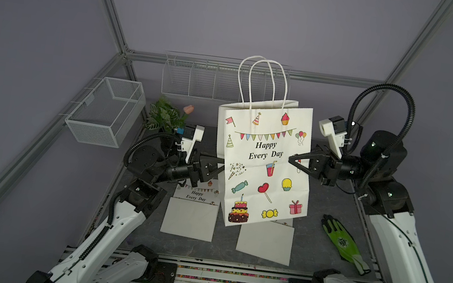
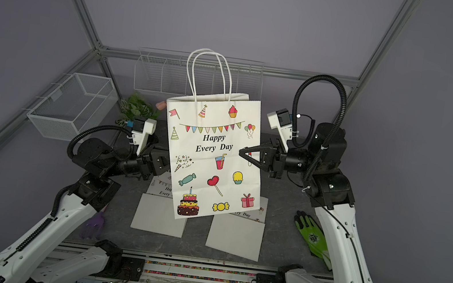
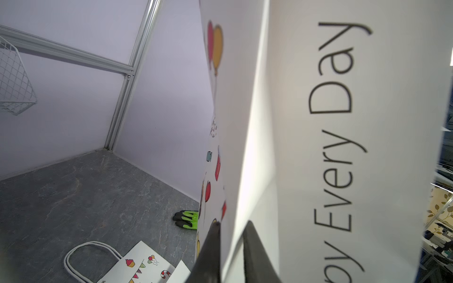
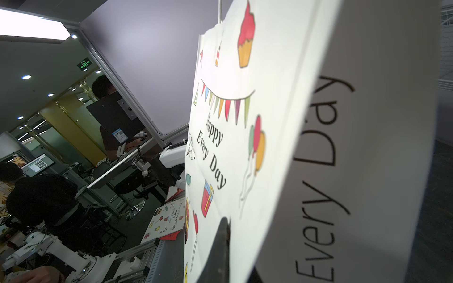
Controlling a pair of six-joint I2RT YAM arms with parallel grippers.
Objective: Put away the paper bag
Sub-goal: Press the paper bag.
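Note:
A white paper bag point(image 1: 264, 165) point(image 2: 211, 158) printed "Happy Every Day" hangs upright above the table, handles up, between my two grippers. My right gripper point(image 1: 291, 160) point(image 2: 241, 152) is shut on its right edge at mid height. In the right wrist view only one dark finger point(image 4: 224, 235) shows against the bag point(image 4: 282, 122); the other is mostly hidden behind the paper. My left gripper point(image 1: 220, 169) point(image 2: 168, 164) reaches in at the bag's left edge. In the left wrist view its jaws point(image 3: 230, 227) are closed in on the side fold of the bag point(image 3: 294, 122), with paper filling the narrow gap.
Two more printed bags lie flat on the grey table point(image 1: 190, 215) point(image 1: 265, 241) under the held one. A green glove point(image 1: 343, 243) lies at the right, a purple rake point(image 2: 93, 224) at the left. A mesh basket point(image 1: 106, 110), a wire rack point(image 1: 198, 78) and a plant point(image 1: 164, 115) stand along the walls.

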